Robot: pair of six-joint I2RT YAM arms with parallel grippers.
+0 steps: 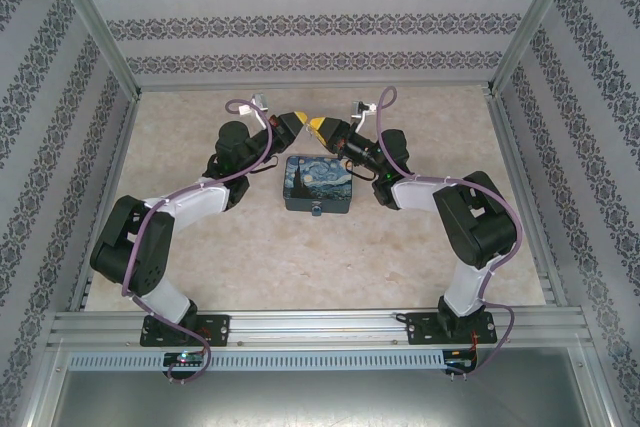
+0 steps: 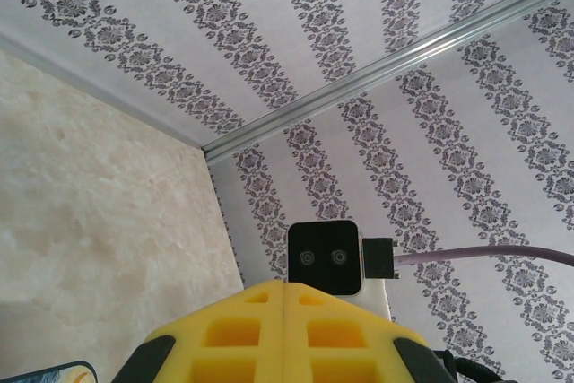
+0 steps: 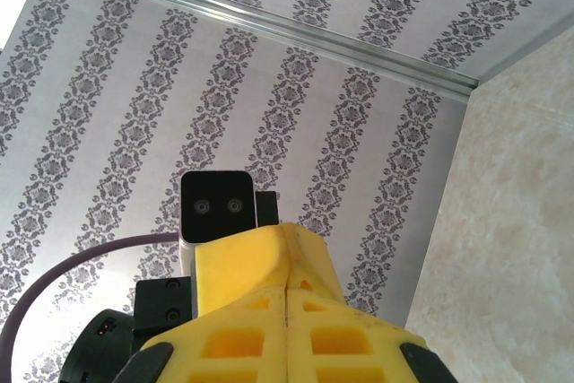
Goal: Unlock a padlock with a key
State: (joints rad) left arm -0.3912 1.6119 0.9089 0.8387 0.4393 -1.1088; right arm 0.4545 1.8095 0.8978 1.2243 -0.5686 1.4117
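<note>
one box (image 1: 318, 183); left gripper (image 1: 302, 119), right gripper (image 1: 314, 125) closed

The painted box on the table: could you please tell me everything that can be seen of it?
The box is small and rectangular, its top printed with a swirling blue night sky and yellow spots, its sides dark. It lies flat on the beige table, seemingly closed, between the two arms, just nearer than the left hand and right hand, neither touching it. What looks like a tiny bluish padlock sits at the middle of its near side.
</note>
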